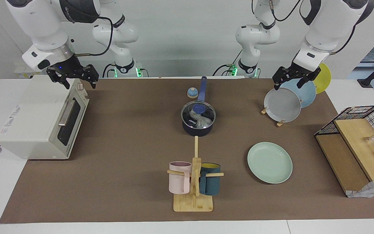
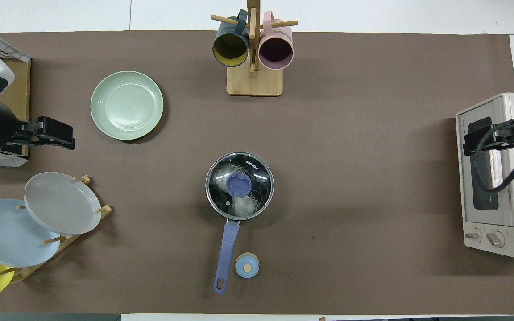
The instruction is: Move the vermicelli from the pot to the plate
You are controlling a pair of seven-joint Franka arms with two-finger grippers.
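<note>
The vermicelli [image 1: 200, 119] lies in the lidded pot [image 1: 197, 127], between both grippers. The left gripper [image 1: 290, 81] hangs wide over the grey plate [image 1: 282, 104], the mint plate [image 1: 269, 162] well below it. The right gripper [image 1: 79, 82] hangs wide over the oven [image 1: 34, 120].

place: robot lab | evidence: kitchenware staged on brown mat [image 1: 125, 136]; toaster oven [image 1: 44, 123]; mug rack [image 1: 194, 182]; bare white wall

Glossy glass lid [image 2: 239, 185], matt mint plate [image 2: 126, 105], wooden mug rack [image 2: 254, 80], matt brown mat [image 2: 350, 178]
</note>
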